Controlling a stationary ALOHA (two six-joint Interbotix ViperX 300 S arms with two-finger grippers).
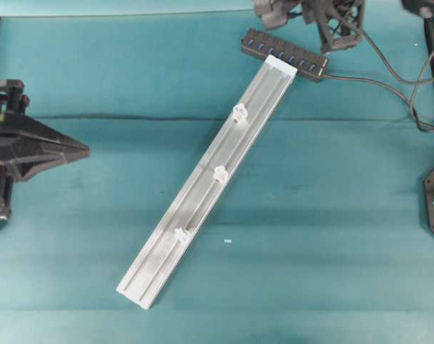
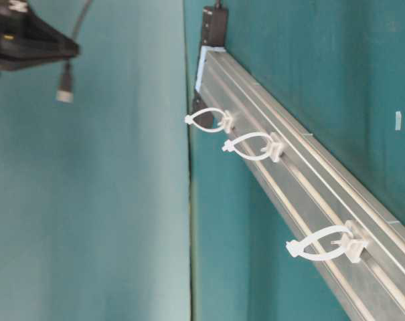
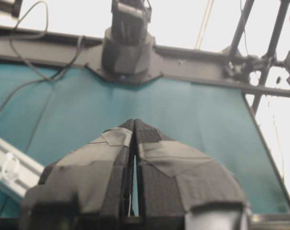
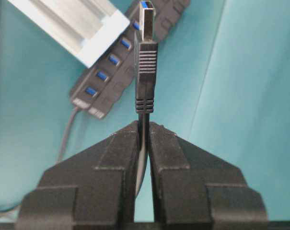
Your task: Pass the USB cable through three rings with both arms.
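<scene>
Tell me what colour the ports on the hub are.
Blue, on the black hub; clearest in the right wrist view.

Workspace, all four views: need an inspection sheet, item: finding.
Surface: teal cloth-covered table, creased.
Job's things: thin black USB cable with silver-tipped plug, clamped just behind the plug; three whitish translucent plastic rings spaced along the long silver aluminium rail, none threaded.
Clutter: small white scrap beside the rail.
Grippers: left gripper shut, empty; right gripper shut on the cable.
Cables: black oblong hub with blue ports at the rail's far end, its lead running right.
Surroundings: black frame beyond the table.
</scene>
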